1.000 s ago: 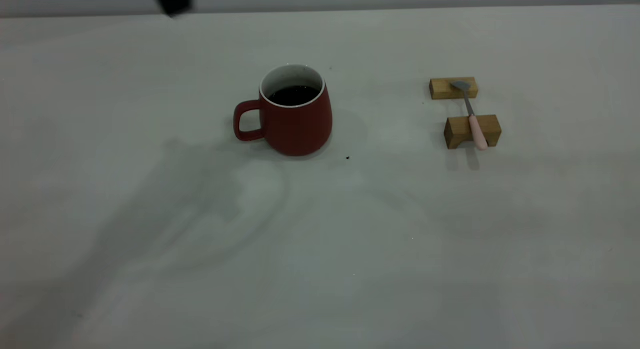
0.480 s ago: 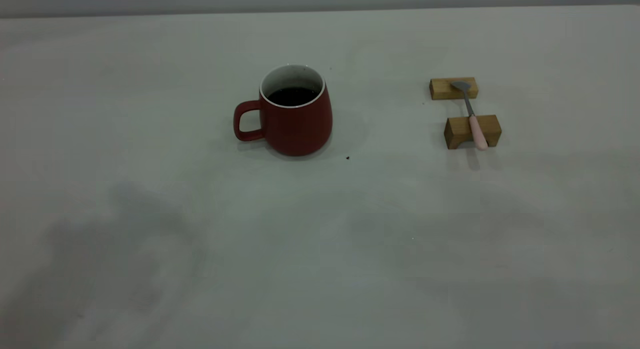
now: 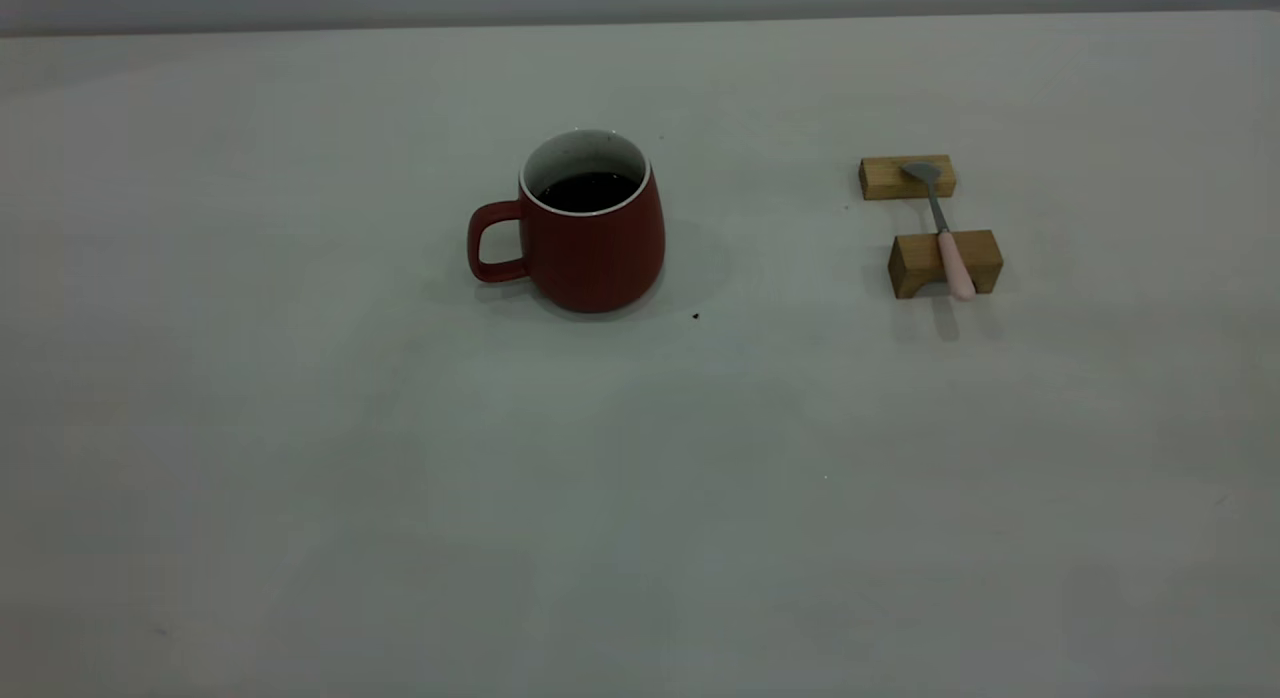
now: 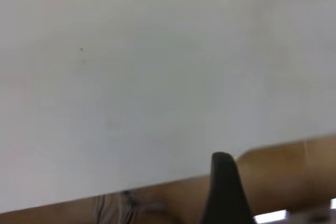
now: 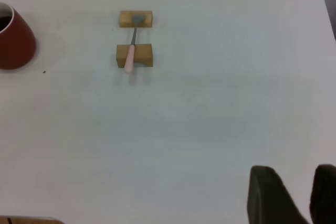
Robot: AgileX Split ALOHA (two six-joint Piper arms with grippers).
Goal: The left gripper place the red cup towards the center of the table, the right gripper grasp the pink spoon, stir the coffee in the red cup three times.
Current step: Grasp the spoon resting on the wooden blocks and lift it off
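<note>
The red cup (image 3: 590, 240) stands upright near the middle of the table (image 3: 640, 498), handle to the left, with dark coffee (image 3: 587, 190) inside. Off to its right, the pink spoon (image 3: 950, 253) lies across two tan wooden blocks. Neither gripper shows in the exterior view. In the right wrist view my right gripper (image 5: 300, 176) hovers far from the pink spoon (image 5: 129, 57), open by a narrow gap with nothing between its fingers, and the red cup (image 5: 14, 38) sits at the frame's edge. My left gripper (image 4: 224, 182) is over the table's edge (image 4: 157, 184), away from the cup.
The spoon's grey bowl rests on the far wooden block (image 3: 907, 176) and its handle on the near block (image 3: 945, 263). A tiny dark speck (image 3: 695, 316) lies by the cup. Brown floor (image 4: 283, 177) shows past the table edge in the left wrist view.
The dark piece of the left arm at the top left has left the exterior view. Its shadow slid toward the front left and faded away. Cup and spoon have not moved.
</note>
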